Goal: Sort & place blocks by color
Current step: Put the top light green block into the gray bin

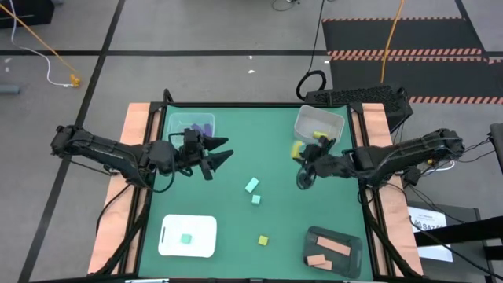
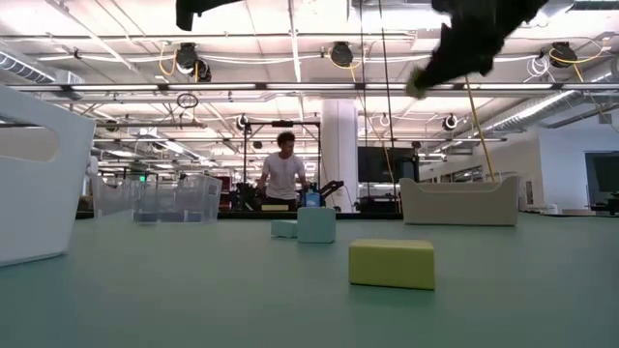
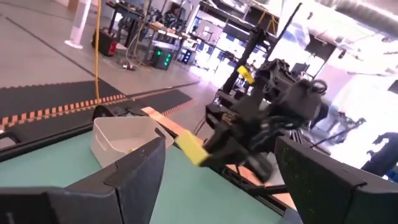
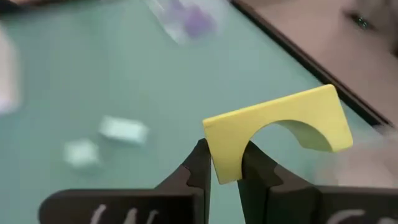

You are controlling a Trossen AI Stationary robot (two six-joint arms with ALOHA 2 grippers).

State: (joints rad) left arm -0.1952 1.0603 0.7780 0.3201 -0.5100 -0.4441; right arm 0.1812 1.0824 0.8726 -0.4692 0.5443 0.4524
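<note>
right hand [image 4: 225, 167] pinches a yellow arch block [image 4: 277, 129] above the mat, mint blocks [image 1: 252, 185] nearby, left hand [image 1: 220, 153] spread.

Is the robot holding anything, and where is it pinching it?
Yes. The right hand holds a yellow arch block, pinching one leg of the arch between its two fingers. The left hand is open and holds nothing.

the right gripper [image 4: 225, 163] is pinching one leg of the yellow arch block [image 4: 280, 127] between closed fingers, while the left gripper [image 1: 222, 154] is hovering with fingers spread wide apart.
</note>
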